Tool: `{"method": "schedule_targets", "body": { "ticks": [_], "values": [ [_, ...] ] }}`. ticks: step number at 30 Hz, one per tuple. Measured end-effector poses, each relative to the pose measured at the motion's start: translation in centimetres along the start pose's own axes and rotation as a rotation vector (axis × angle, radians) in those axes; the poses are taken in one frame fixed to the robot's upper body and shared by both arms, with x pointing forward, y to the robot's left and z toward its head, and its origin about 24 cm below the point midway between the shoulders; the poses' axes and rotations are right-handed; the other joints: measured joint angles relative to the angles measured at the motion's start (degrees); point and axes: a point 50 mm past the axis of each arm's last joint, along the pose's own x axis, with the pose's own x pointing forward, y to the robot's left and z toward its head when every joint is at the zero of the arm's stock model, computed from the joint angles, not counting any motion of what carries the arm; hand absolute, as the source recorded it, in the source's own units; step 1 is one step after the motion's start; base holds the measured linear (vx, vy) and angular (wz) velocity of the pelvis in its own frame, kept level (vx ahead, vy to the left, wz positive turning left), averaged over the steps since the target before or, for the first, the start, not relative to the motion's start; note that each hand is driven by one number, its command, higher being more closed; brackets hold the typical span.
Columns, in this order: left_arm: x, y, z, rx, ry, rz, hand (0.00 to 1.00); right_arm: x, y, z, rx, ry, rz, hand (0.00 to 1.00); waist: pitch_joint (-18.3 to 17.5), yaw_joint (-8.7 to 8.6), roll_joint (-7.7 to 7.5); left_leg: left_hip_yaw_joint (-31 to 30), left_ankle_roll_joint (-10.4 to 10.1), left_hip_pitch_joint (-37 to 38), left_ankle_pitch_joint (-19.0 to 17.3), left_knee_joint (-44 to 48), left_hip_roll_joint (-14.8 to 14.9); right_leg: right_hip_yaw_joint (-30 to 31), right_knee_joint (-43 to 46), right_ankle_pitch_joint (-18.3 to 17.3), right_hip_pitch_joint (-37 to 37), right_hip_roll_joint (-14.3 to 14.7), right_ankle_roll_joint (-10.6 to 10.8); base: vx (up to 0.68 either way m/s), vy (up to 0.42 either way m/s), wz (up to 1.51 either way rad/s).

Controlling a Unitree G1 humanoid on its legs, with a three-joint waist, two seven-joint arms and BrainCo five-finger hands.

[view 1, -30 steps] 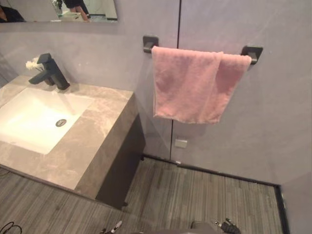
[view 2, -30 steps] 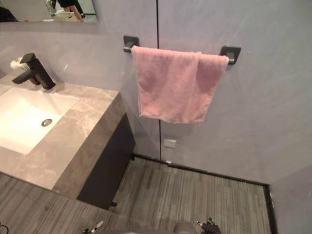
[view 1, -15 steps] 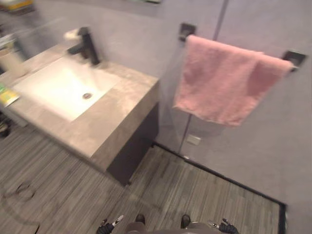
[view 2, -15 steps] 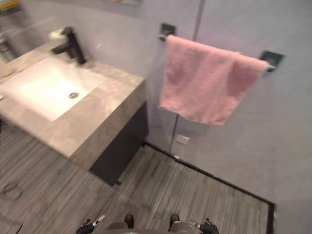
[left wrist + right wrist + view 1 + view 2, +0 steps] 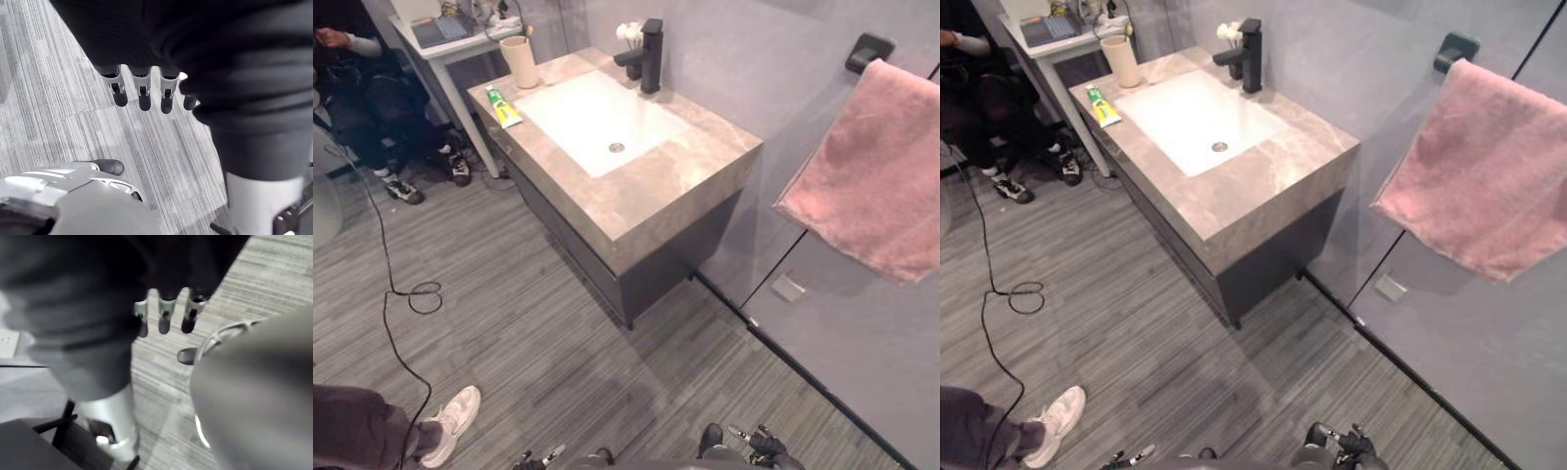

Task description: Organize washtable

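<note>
The washtable [image 5: 656, 196] is a grey marble block with a white sink [image 5: 592, 117] and a black faucet [image 5: 649, 57] at its back. A beige cup [image 5: 520, 62] stands at its far left corner. Beside the cup, a green toothpaste tube [image 5: 504, 106] lies along the counter's edge. Something small and white [image 5: 628, 31] sits by the faucet. My left hand [image 5: 142, 95] hangs over the striped floor with relaxed fingers and holds nothing. My right hand [image 5: 165, 316] hangs low the same way, also with nothing in it.
A pink towel [image 5: 876, 176] hangs on a black wall bar [image 5: 867, 49] to the right of the washtable. A seated person [image 5: 362, 88] and a small white table [image 5: 450, 34] are at the far left. A person's white shoe [image 5: 450, 421] is on the floor, lower left.
The camera has swung to the left and pulled back. The whole washtable with the cup and the toothpaste tube now shows, and the towel sits at the right edge. Nothing itself moved.
</note>
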Motion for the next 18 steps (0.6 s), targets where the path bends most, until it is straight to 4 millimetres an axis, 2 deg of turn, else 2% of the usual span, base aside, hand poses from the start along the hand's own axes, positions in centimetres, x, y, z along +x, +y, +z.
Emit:
{"method": "schedule_targets", "body": {
  "ticks": [7, 9, 12, 13, 14, 15, 16, 17, 18],
  "values": [
    [0.0, 0.0, -0.1, -0.003, 0.004, 0.001, 0.0, 0.1, -0.1, 0.2, -0.026, 0.006, -0.001, 0.0, 0.1, 0.23, -0.21, -2.9, 1.0, 1.5, 2.7, -4.2, -1.7, -2.2, 1.8, 0.0, 0.1, -1.8, 0.5, -0.04, 0.012, 0.19],
    [0.0, 0.1, -0.2, -0.003, 0.006, 0.002, 0.0, 0.1, -0.1, 0.1, -0.027, 0.01, -0.001, 0.0, 0.4, 0.33, -0.96, -3.8, 1.2, 2.1, 2.8, -4.3, -2.6, -2.7, 4.3, -0.9, 0.4, -3.4, 1.3, -0.02, 0.068, 0.27],
    [0.0, 0.1, -0.2, 0.0, 0.006, 0.0, 0.0, 0.0, -0.3, 0.0, -0.024, 0.011, -0.006, 0.0, 0.9, -0.09, -1.83, -7.3, 2.4, 3.8, 2.5, -5.8, -5.3, -4.3, 12.0, -4.4, 0.5, -8.4, 1.7, 0.0, 0.082, 0.59],
    [0.0, 0.2, -0.2, 0.001, -0.001, 0.0, 0.0, 0.0, -0.7, -0.1, -0.017, 0.014, -0.018, 0.0, 1.4, -0.23, -2.05, -9.4, 3.4, 4.6, 2.2, -5.8, -5.8, -4.0, 16.6, -5.3, 0.4, -10.4, 0.0, -0.01, 0.022, 0.72],
    [-0.1, 0.2, -0.3, 0.004, 0.003, 0.002, 0.0, 0.0, -0.9, -0.2, -0.016, 0.015, -0.021, 0.0, 1.5, -0.39, -1.97, -10.2, 3.8, 5.1, 2.0, -5.8, -6.0, -3.2, 18.8, -5.2, 0.2, -10.9, -1.0, 0.0, 0.049, 0.83],
    [-0.2, 0.4, -0.8, 0.011, 0.017, 0.005, 0.0, -0.1, -1.1, -0.4, -0.01, 0.022, -0.028, 0.0, 1.7, -0.55, -1.85, -11.7, 4.1, 6.0, 1.8, -5.8, -6.0, 0.4, 22.9, -4.1, -0.6, -10.8, -4.1, 0.0, 0.063, 0.63],
    [-0.3, 0.7, -1.1, 0.019, 0.023, 0.011, 0.0, -0.1, -1.1, -0.5, -0.009, 0.023, -0.025, 0.0, 2.0, -0.61, -1.27, -13.0, 4.9, 6.4, 1.9, -5.7, -4.6, 6.4, 27.3, -4.9, -2.9, -8.8, -4.0, 0.01, 0.039, 0.54],
    [-0.3, 0.9, -1.2, 0.021, 0.027, 0.017, 0.0, -0.1, -0.9, -0.6, -0.006, 0.024, -0.021, 0.0, 1.8, -0.54, -1.24, -13.7, 5.0, 6.2, 1.9, -5.4, -4.0, 9.8, 29.3, -7.1, -3.9, -6.3, -2.7, 0.03, -0.074, 0.6],
    [-0.2, 1.2, -0.9, 0.035, 0.026, 0.021, 0.0, -0.2, -0.4, -1.0, 0.002, 0.034, -0.011, 0.0, 2.1, -0.87, -2.18, -15.9, 5.0, 5.1, 1.9, -4.9, -3.0, 13.5, 31.2, -11.3, -4.8, -0.7, -1.9, 0.06, -0.204, 0.88]
  ]
}}
